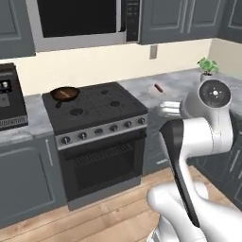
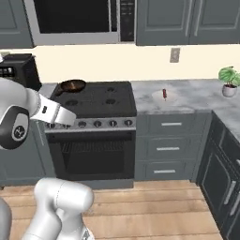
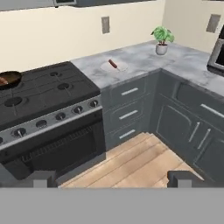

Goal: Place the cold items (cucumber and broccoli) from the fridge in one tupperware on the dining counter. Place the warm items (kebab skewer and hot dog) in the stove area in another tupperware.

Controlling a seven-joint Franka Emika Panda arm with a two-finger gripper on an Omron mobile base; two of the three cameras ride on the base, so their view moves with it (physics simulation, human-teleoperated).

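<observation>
Hand view: open hand [image 3: 109, 178]; kebab skewer [image 3: 113, 64] apparently lies diagonally on a plate [image 3: 120, 68].

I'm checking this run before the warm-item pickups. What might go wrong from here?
1. The red item on the plate looks thin and lies flat, so the open tool, not yet near it, may slip off it or push the plate.
2. The pan sits on the stove's back left burner; reaching into it risks knocking the pan rim.
</observation>
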